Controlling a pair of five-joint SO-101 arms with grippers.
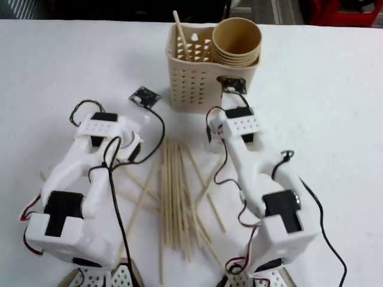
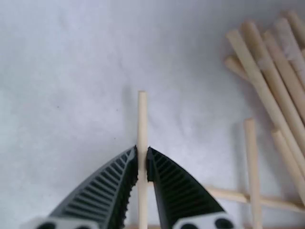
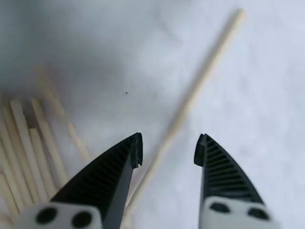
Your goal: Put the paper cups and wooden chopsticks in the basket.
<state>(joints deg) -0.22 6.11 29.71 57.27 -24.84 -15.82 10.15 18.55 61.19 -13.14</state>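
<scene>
Gripping one stick point(image 2: 142, 114) in the left claw point(image 2: 142, 155); right claw point(image 3: 169, 150) open over another.
Left jaws are closed on the stick, a short length showing past the tips; right jaws are spread wide astride a loose stick point(image 3: 200, 86) on the table point(image 1: 335, 89), nothing held. Cups point(image 1: 236, 39) are stacked in the basket point(image 1: 191, 84); the pile point(image 1: 173, 191) lies between the arms. Sticks are judged light, stiff, thin, prone to pivoting; a mid-length hold is advised.

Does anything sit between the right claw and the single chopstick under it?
Nothing visible does. The open right claw straddles the lone chopstick on the table, with the pile of chopsticks off to one side.
</scene>
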